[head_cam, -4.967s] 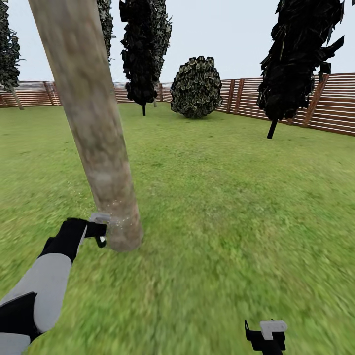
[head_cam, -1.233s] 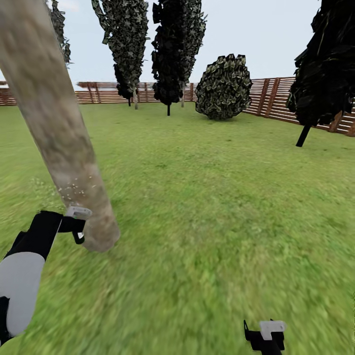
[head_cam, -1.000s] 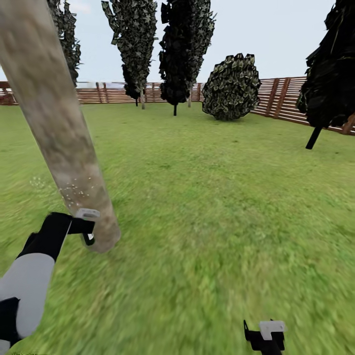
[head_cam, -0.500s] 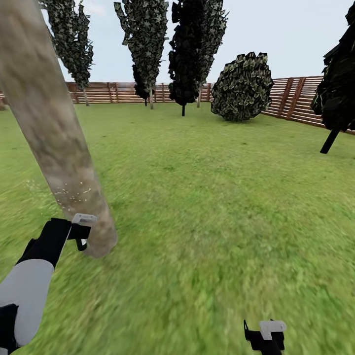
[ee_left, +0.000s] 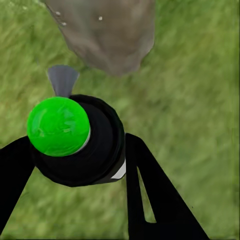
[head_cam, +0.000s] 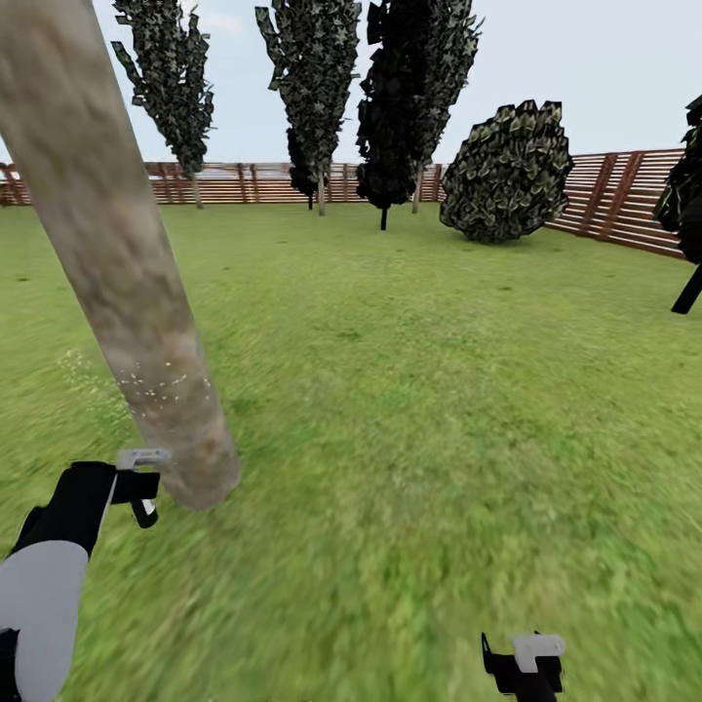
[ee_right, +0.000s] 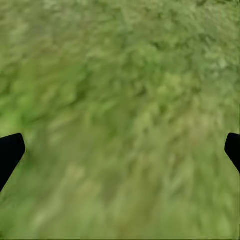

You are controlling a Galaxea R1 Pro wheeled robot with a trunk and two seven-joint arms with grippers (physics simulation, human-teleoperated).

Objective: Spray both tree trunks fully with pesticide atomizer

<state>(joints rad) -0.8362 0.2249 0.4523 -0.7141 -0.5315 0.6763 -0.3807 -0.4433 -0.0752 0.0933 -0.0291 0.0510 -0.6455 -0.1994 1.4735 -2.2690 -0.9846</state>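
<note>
A tree trunk (head_cam: 117, 283), mottled tan and grey, leans across the left of the head view and meets the lawn close ahead. Fine white specks dot its bark low down. My left gripper (head_cam: 144, 492) hangs just left of the trunk's base, shut on the pesticide atomizer (ee_left: 82, 145). In the left wrist view the atomizer is a dark cylinder seen from above, with a bright green dot on its cap and a grey nozzle toward the trunk (ee_left: 107, 35). My right gripper (head_cam: 522, 668) is low at the right, open over bare grass (ee_right: 120, 120).
Green lawn (head_cam: 419, 390) stretches ahead and to the right. Several near-black cone-shaped trees (head_cam: 405, 97) and a round dark bush (head_cam: 507, 171) stand at the back before a brown slatted fence (head_cam: 624, 200). Another dark tree stands at the right edge.
The camera has turned left, so the far trees and fence sit further right. My left gripper with the atomizer has dropped lower and a little away from the trunk. The right gripper is unchanged.
</note>
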